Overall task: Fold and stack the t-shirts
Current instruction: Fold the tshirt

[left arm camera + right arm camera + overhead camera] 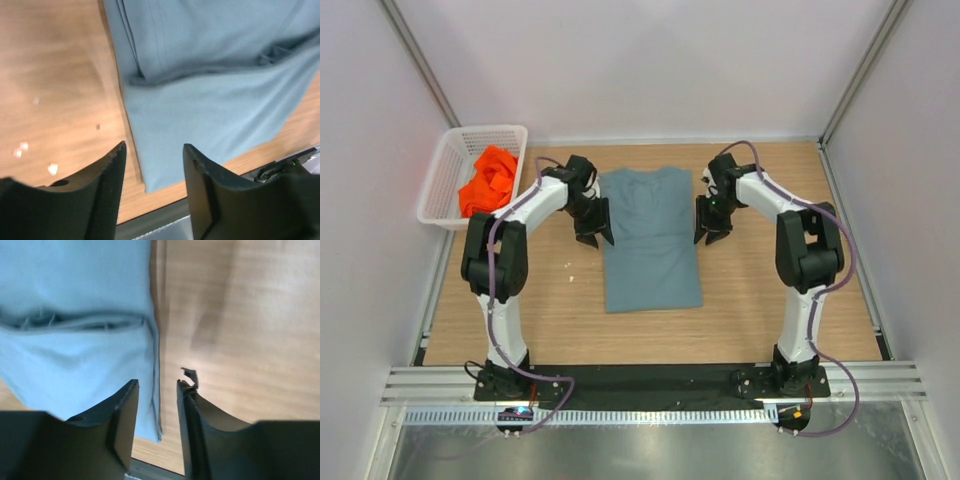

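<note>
Grey-blue t-shirt (650, 240) is seen flat on the counter (760, 310), about midway between the left and right edges. It is folded into a long narrow rectangle, sleeves tucked in, collar end toward the far edge and hem end toward the near edge. Side edges are roughly straight; the cloth looks mostly smooth.

Orange t-shirt (488, 180) is bunched up, unfolded, inside the white lattice basket (445, 170) at the far left corner. It is well apart from the grey-blue t-shirt.

Left gripper (595, 235) is placed at the left side edge of the grey-blue t-shirt, toward its far half. In the left wrist view the left gripper (154, 150) is seen with its jaws parted a moderate way. The shirt's edge (210, 100) lies below the gap and nothing is clamped between the jaws. A fold line and a tucked layer are visible in the cloth there. A few small white specks (20, 150) are seen on the bare wood left of the shirt.

Right gripper (708, 232) is placed at the right side edge, opposite the left one. In the right wrist view the right gripper (157, 385) is seen with its jaws apart by a narrower gap. The shirt's edge (75, 290) runs under that gap and nothing is pinched. Whether either gripper's fingertips touch the cloth cannot be told.
</note>
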`<state>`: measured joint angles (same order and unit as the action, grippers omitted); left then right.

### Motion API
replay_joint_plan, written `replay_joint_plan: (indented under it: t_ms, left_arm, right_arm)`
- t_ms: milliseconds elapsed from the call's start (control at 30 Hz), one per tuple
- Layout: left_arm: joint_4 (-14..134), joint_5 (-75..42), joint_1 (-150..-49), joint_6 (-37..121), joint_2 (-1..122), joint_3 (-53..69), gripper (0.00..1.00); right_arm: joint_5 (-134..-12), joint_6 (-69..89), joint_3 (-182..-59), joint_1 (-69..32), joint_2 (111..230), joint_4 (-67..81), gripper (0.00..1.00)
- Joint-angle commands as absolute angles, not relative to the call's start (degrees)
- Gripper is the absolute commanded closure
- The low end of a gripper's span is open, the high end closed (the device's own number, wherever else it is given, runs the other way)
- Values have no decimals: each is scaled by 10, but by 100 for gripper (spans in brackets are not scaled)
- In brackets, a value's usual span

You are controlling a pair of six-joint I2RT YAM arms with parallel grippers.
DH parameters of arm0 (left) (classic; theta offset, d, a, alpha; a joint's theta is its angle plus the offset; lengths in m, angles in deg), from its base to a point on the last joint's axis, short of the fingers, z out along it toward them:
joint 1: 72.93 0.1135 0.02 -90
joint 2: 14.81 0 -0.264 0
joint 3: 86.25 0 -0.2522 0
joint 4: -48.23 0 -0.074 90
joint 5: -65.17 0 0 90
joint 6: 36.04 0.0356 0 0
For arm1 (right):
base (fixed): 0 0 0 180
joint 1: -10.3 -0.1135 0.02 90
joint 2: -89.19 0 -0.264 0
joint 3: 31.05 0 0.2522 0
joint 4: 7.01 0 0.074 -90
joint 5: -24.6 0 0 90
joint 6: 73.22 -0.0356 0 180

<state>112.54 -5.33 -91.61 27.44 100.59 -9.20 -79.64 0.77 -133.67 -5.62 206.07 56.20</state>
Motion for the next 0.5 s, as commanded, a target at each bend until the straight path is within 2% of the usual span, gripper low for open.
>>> replay_joint_plan:
  t_ms: [0,200,367,467]
  left_arm:
    - [1154,-66,-914,295,906,-60,48]
    - [1091,20,-915,265,816,117,44]
    - [1024,49,-916,227,770,229,43]
    - [991,53,-918,202,751,271,43]
  right_arm:
    - [-795,24,-1280,-53,1942,584,55]
    - [-930,-16,-1101,-57,1861,501,50]
    - [-945,-41,-992,-82,1826,413,48]
    - [-939,-51,-972,-88,1824,388,49]
